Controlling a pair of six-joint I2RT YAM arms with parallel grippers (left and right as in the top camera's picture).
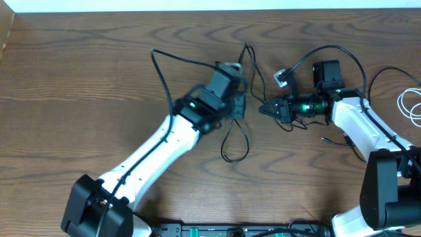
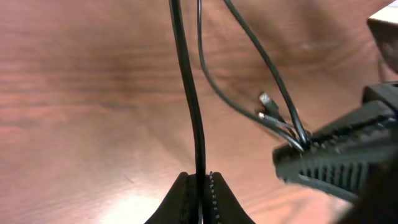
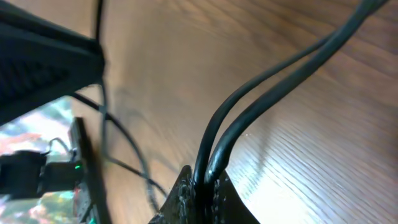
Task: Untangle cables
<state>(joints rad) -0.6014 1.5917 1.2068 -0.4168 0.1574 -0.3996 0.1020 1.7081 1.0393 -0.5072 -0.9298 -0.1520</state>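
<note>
The long black cable [image 1: 184,60] runs across the middle of the table, with a loop [image 1: 235,150] hanging toward the front. My left gripper [image 1: 241,105] is shut on one strand of the black cable [image 2: 189,93], which rises straight out of the shut left gripper [image 2: 200,177]. Just to its right, my right gripper [image 1: 262,109] is shut on two black strands [image 3: 261,93] pinched side by side in the right gripper [image 3: 203,178]. Two small plug ends [image 2: 266,99] lie near the right gripper's fingertips [image 2: 298,163]. The white cable [image 1: 411,108] lies coiled at the far right edge, apart from both grippers.
Both arms meet tip to tip near the table's centre. A light connector [image 1: 281,77] on a thicker black wire sits just behind the right gripper. A black bar [image 1: 237,230] runs along the front edge. The wooden table [image 1: 79,85] shows bare at left.
</note>
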